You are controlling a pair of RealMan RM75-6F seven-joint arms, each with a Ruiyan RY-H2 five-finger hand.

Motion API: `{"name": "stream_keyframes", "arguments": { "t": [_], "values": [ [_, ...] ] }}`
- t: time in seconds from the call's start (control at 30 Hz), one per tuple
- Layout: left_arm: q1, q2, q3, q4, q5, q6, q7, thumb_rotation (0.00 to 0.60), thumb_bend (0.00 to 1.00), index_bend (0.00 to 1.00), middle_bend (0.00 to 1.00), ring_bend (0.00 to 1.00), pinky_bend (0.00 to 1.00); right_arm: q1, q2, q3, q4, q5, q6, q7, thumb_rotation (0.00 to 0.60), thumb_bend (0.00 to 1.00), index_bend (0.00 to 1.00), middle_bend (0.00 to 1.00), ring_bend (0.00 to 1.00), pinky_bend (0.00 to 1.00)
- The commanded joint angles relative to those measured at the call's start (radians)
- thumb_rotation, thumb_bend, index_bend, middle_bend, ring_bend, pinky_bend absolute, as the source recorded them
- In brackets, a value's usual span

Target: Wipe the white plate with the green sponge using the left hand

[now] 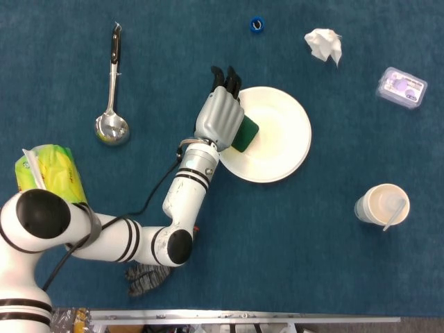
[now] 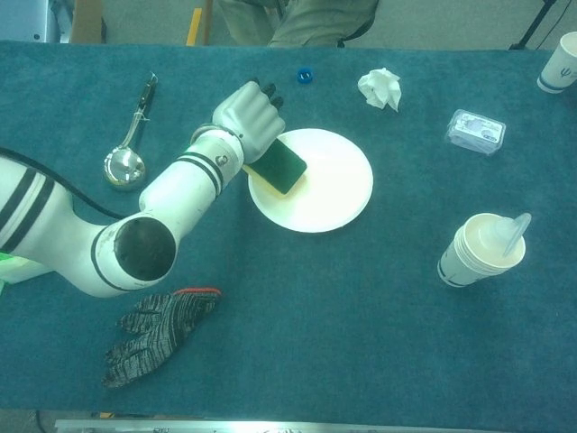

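Fingers (image 1: 225, 78): dark-tipped, pointing away from the robot, out beyond the green sponge (image 1: 245, 134); they reach just past the plate's left rim onto the cloth side.
Left hand (image 1: 219, 119): at the left edge of the sponge, gripping it; back of the hand faces up in the head view.
Green sponge: on the left part of the white plate (image 1: 281, 146), partly under the palm; chest view shows a yellow layer beneath the green face (image 2: 279, 167).
White plate: sits on the blue table (image 1: 291, 263), near the middle; bare surface to the right of the sponge.
Right hand: shows in neither view.
Ladle (image 1: 111, 111): far left of the plate, bowl toward the robot, black handle pointing away.
Knit glove (image 2: 153, 332): grey, flat on the table near the front edge, beside the left arm's elbow.
Paper cup (image 1: 383, 205): right of the plate, well apart, a white spoon standing in it.
Crumpled tissue (image 1: 324, 44): far side, right of the small blue ring (image 1: 257, 25).
Plastic box (image 1: 402, 88): far right.
Yellow-green packet (image 1: 47, 173): left edge, near the robot's shoulder.
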Motion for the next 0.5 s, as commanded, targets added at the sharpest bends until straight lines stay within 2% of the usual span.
{"name": "stream_keyframes", "arguments": {
  "t": [0.03,0.5],
  "values": [
    [0.014,0.037,0.005,-0.044,0.019,0.016,-0.022,0.513,0.3,0.41,0.07,0.0,0.13,0.001,-0.001,-0.001,0.0,-0.002,0.0,0.001,0.6,0.32,0.17,0.24,0.12,0.26],
    [0.123,0.211,0.089,-0.191,0.099,0.063,-0.157,0.512,0.3,0.41,0.07,0.0,0.13,0.008,-0.004,-0.004,0.001,-0.017,-0.001,0.009,0.6,0.32,0.17,0.24,0.12,0.26]
  ]
}}
